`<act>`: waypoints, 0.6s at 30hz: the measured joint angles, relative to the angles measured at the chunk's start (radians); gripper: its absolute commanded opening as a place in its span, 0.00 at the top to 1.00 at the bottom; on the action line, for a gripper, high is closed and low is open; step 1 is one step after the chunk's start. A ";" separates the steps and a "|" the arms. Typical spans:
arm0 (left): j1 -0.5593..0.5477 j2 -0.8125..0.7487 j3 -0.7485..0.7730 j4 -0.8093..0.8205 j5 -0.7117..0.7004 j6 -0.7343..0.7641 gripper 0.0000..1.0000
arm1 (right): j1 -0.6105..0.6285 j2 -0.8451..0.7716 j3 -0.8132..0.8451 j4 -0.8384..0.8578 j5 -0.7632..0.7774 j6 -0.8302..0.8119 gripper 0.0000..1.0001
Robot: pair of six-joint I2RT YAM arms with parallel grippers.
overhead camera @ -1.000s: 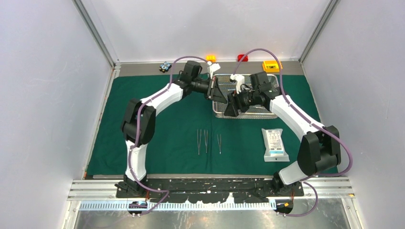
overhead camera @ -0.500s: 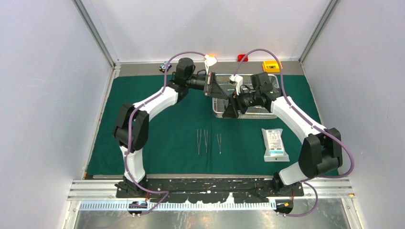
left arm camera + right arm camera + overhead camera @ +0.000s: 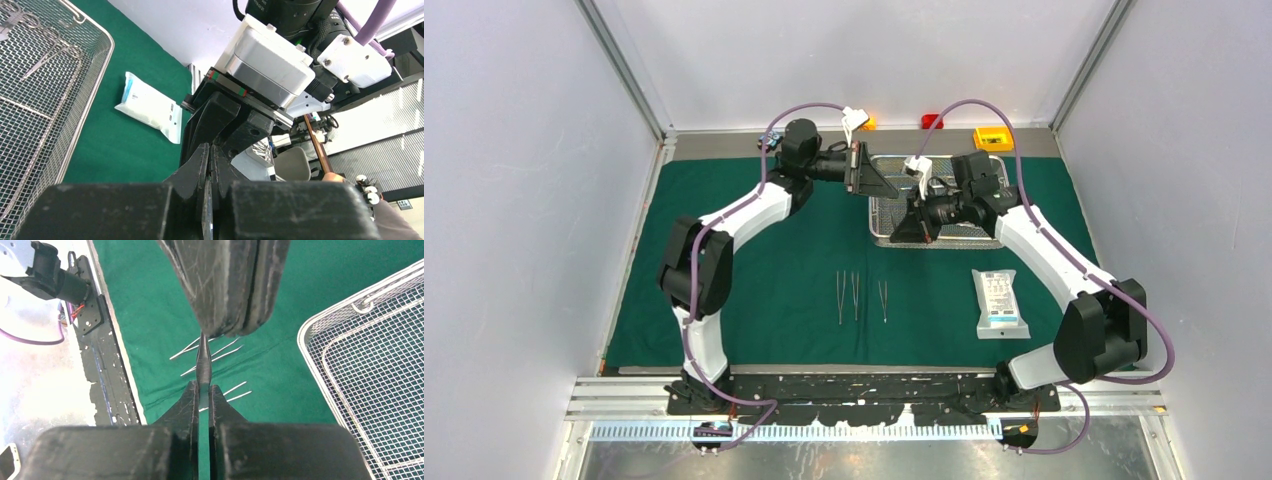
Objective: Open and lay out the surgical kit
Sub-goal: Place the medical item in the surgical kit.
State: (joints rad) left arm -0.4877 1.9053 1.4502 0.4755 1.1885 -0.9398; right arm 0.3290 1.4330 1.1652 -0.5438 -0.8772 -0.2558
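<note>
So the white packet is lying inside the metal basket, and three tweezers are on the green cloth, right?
Not inside. The top view shows the white packet lying on the green cloth, outside the metal basket. The three tweezers are on the green cloth.

Held tweezers point(image 3: 203, 367): both ends buried, top in left gripper point(image 3: 225, 325), bottom in right gripper point(image 3: 202, 388), so full length + tips not visible. Left gripper cut off by top edge in rt wrist view. In its own view its fingers are a blurred dark mass along bottom edge. Tray point(image 3: 370, 390) runs off right edge in rt wrist view, off left edge in left wrist view. Tools in it point(image 3: 47, 59) cut off at top-left, type unclear. Loose tweezers point(image 3: 227, 346) on cloth point(image 3: 150, 290) partly behind held pair. Top view: right arm point(image 3: 1034, 245) covers tray middle; held tweezers too small to see; orange block point(image 3: 868, 124) half behind wrist end of left arm point(image 3: 754, 205); pouch point(image 3: 1000, 303) print unreadable.
</note>
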 measured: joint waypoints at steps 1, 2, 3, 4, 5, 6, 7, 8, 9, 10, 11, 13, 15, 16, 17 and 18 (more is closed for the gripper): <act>0.003 0.000 -0.002 0.001 -0.001 0.000 0.83 | -0.001 0.000 0.000 0.000 0.006 0.000 0.99; 0.005 0.000 -0.003 -0.002 -0.003 0.005 0.78 | -0.001 0.000 0.000 0.000 0.013 0.002 0.99; 0.007 0.000 -0.004 -0.011 -0.008 0.013 0.71 | -0.001 0.000 0.000 -0.001 0.021 0.005 0.99; 0.010 -0.002 -0.005 -0.026 -0.013 0.031 0.66 | -0.001 0.000 0.000 -0.002 0.033 0.012 0.99; 0.014 -0.005 -0.006 -0.052 -0.022 0.055 0.61 | -0.002 0.000 0.001 -0.001 0.045 0.021 0.99; 0.019 -0.010 -0.007 -0.079 -0.033 0.080 0.56 | -0.002 0.000 0.001 0.001 0.061 0.030 0.99; 0.023 -0.014 -0.007 -0.113 -0.048 0.106 0.53 | -0.003 0.000 0.002 0.003 0.079 0.040 0.99; 0.025 -0.019 -0.007 -0.146 -0.061 0.130 0.50 | -0.004 0.000 0.002 0.006 0.098 0.050 0.99; 0.026 -0.026 -0.007 -0.188 -0.080 0.160 0.47 | -0.004 0.000 0.002 0.009 0.113 0.058 0.99; 0.027 -0.033 -0.007 -0.227 -0.098 0.188 0.44 | -0.004 0.000 0.003 0.013 0.137 0.071 0.99; 0.029 -0.041 -0.007 -0.265 -0.117 0.216 0.42 | -0.003 0.000 0.004 0.013 0.152 0.077 0.99; 0.030 -0.053 -0.006 -0.318 -0.150 0.252 0.38 | -0.001 0.002 0.007 0.016 0.195 0.095 0.99; 0.027 -0.060 0.000 -0.373 -0.183 0.293 0.36 | 0.005 0.014 0.018 0.017 0.239 0.109 0.99; 0.024 -0.060 0.007 -0.401 -0.204 0.307 0.35 | 0.008 0.021 0.024 0.018 0.254 0.114 0.99; 0.020 -0.060 0.018 -0.438 -0.227 0.325 0.34 | 0.013 0.030 0.030 0.021 0.274 0.121 0.99; 0.017 -0.060 0.023 -0.459 -0.241 0.338 0.33 | 0.018 0.038 0.034 0.022 0.291 0.126 0.99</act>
State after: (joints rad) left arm -0.4709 1.8454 1.4727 0.0170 0.9470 -0.6022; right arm 0.3473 1.4712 1.1992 -0.5217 -0.5858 -0.1299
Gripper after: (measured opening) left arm 0.643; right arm 0.074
